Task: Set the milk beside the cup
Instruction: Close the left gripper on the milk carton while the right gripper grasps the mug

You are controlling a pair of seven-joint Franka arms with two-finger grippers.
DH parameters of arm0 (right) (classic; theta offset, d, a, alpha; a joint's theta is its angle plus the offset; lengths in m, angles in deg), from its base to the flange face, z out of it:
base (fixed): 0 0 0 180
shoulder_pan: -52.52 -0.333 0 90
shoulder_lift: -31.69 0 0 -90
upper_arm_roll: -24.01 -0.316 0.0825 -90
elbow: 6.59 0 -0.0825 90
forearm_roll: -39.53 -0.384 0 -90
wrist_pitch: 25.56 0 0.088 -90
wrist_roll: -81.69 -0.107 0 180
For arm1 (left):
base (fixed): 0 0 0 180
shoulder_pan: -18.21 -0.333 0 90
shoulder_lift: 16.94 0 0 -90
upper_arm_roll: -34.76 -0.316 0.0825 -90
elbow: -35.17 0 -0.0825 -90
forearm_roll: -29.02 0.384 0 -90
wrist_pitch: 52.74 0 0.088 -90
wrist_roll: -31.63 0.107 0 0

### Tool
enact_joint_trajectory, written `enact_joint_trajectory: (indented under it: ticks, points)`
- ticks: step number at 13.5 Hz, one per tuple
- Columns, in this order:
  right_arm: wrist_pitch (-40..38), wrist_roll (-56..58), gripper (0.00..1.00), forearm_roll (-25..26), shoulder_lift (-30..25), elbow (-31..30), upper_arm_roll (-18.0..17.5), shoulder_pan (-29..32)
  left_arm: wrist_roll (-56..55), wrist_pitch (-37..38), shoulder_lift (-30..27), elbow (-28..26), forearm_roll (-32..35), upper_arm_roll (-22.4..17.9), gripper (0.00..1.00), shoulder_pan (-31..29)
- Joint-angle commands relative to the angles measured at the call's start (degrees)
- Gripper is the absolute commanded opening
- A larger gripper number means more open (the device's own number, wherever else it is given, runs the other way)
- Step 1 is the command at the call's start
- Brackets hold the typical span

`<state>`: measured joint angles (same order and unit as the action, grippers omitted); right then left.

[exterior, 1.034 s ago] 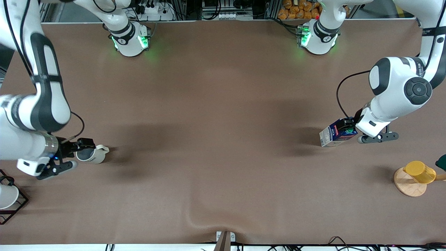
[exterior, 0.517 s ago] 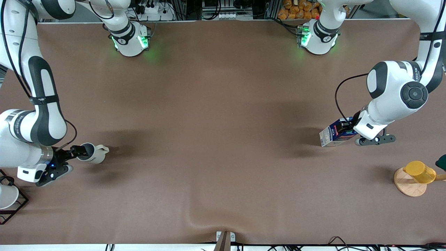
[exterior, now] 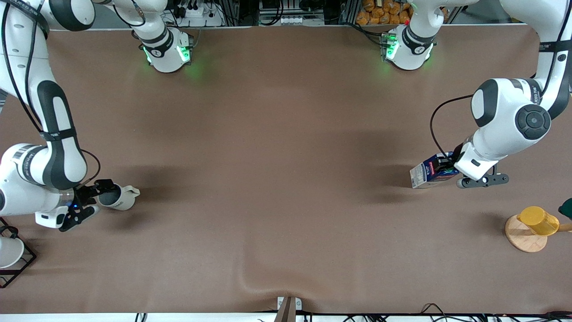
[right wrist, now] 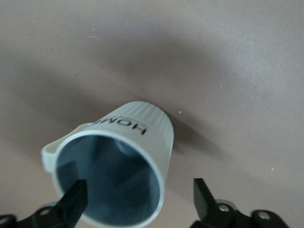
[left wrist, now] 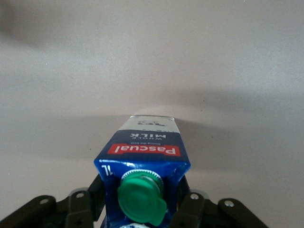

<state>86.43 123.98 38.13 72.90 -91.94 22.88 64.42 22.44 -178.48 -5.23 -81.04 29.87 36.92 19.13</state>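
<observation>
The milk [exterior: 428,172], a dark-blue carton with a green cap and red label band, is near the left arm's end of the table. My left gripper [exterior: 445,166] is shut on its top. In the left wrist view the fingers [left wrist: 90,197] press both sides of the milk [left wrist: 145,149] beside the cap. The cup [exterior: 118,199], a cream-white mug, stands near the right arm's end. My right gripper [exterior: 102,190] is open at its rim. In the right wrist view my right gripper [right wrist: 140,199] straddles the wall of the cup [right wrist: 137,128], not touching it.
A yellow cup [exterior: 538,220] hangs on a wooden stand [exterior: 520,239] near the left arm's end, nearer the front camera than the milk. A white cup [exterior: 8,252] sits in a black wire rack [exterior: 24,264] at the right arm's end. The brown cloth has a wrinkle [exterior: 263,286] near the front edge.
The right arm's wrist shifted and its gripper came down over the mug's rim; the mug stayed put. The left gripper and milk barely moved.
</observation>
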Motion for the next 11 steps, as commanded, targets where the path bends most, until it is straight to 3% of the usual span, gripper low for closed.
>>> enact_joint_trajectory:
  ticks: [1, 2, 9, 11]
  points:
    - [1.56, 0.77, 0.08, 0.26, 1.24, 0.54, -0.71, 0.76, -0.47, 0.32, 0.16, 1.06, 0.03, 0.21, 0.59, 0.31]
    - [1.56, 0.69, 0.00, 0.17, 1.24, 0.54, -0.71, 0.76, -0.47, 0.41, 0.07, 1.07, 0.03, 0.21, 0.58, 0.31]
    - [0.95, 1.82, 0.00, -0.10, -0.16, 3.07, -1.59, 0.32, -0.47, 0.67, -1.07, 1.24, 0.03, 0.30, 0.50, 0.22]
    - [0.86, 5.41, 0.00, -0.10, -0.34, 5.36, -3.69, 0.32, -0.56, 0.67, -1.33, 1.24, 0.03, 0.30, 0.50, 0.22]
